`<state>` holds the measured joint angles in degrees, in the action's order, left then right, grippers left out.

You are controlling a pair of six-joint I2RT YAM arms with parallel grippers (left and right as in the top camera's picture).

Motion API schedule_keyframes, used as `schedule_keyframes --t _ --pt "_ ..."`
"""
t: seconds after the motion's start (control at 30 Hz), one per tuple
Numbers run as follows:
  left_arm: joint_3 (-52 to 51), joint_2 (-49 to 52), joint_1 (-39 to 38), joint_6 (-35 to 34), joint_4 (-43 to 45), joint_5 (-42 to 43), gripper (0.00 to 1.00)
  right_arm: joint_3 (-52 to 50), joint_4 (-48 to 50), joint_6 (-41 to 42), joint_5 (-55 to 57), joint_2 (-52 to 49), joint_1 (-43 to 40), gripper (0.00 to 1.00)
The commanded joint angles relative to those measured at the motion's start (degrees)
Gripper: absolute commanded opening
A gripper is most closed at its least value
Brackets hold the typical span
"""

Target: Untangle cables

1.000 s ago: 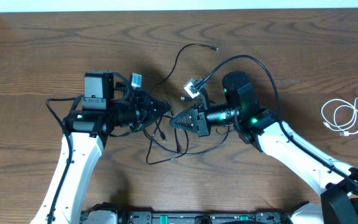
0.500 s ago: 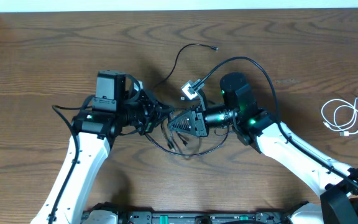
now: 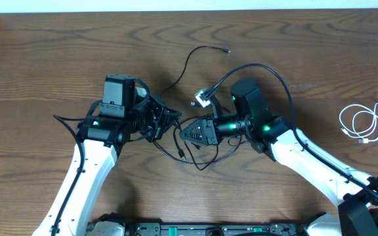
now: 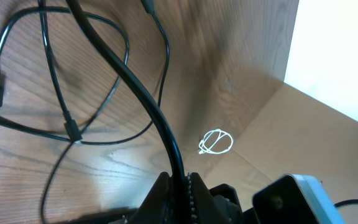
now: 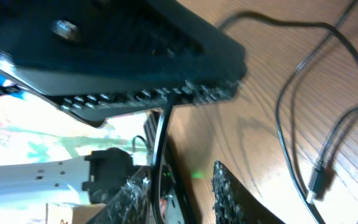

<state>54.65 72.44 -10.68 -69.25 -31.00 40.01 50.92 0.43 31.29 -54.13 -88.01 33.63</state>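
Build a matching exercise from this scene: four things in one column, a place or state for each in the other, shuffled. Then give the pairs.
Things:
1. black cable
2. white cable
3. left gripper
4. right gripper

Places or states:
A. coiled alone near the right edge of the table
B. open
C. shut on the black cable
D. looped in the middle, between the two grippers

Pairs: 1-D, 2-A, 3-C, 4-B

From overhead, cannot follow black cable (image 3: 188,60) where hidden under left gripper (image 3: 171,120) and right gripper (image 3: 182,133). Too small to tell plugs on white cable (image 3: 362,124). In right wrist view, blurred beyond naming: dark toothed block (image 5: 135,56).
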Motion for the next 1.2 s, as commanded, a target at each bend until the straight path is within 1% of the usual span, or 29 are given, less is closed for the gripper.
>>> schedule_keyframes --t 0.0,0.03,0.13,0.2,0.33,0.43,0.53,0.6,0.8,0.9,1.03,1.1,1.17 --pt "-0.17 0.44 -0.33 -0.72 0.04 -2.95 0.07 -0.04 -1.46 -3.15 1.77 0.13 0.24 0.31" --pt "-0.17 0.44 -0.61 -0.7 0.04 -4.48 0.07 -0.04 -2.78 -3.54 2.78 0.13 0.24 0.33" --pt "-0.17 0.5 -2.05 -0.68 0.02 -9.11 0.07 -0.04 -7.69 -5.03 8.0 0.13 0.22 0.44" --pt "-0.22 0.59 -3.74 -0.68 0.02 -12.92 0.07 -0.04 -11.56 -5.29 13.29 0.13 0.22 0.49" --pt "-0.22 1.09 -7.78 -0.68 0.02 -21.09 0.07 -0.04 -16.83 -6.03 20.96 0.13 0.22 0.57" --pt "-0.22 2.08 -10.58 -0.52 0.02 -26.71 0.08 -0.04 -18.32 -7.96 23.06 0.13 0.24 0.63" --pt "-0.22 4.04 -12.85 -0.09 0.04 -31.56 0.07 -0.04 -19.12 -8.02 25.73 0.13 0.22 0.66" --pt "-0.22 5.79 -13.77 -0.02 0.04 -32.85 0.08 -0.04 -19.43 -8.04 27.21 0.13 0.22 0.66" --pt "-0.22 12.2 -14.1 0.0 0.33 -33.05 0.08 -0.04 -20.22 -9.49 31.91 -0.24 0.22 0.71" --pt "-0.22 15.02 -14.1 -0.02 0.5 -33.03 0.08 -0.04 -20.41 -6.08 34.29 -1.46 0.22 0.72" --pt "-0.22 17.29 -14.1 -0.02 0.5 -33.03 0.08 -0.04 -20.61 -1.05 32.59 -4.42 0.17 0.68" --pt "-0.22 17.57 -14.1 -0.02 0.46 -33.0 0.08 -0.04 -20.35 -1.55 30.29 -6.47 0.35 0.69" --pt "-0.22 17.57 -14.1 -0.02 0.44 -32.83 0.07 -0.04 -19.41 -5.38 26.82 -8.57 0.68 0.73"
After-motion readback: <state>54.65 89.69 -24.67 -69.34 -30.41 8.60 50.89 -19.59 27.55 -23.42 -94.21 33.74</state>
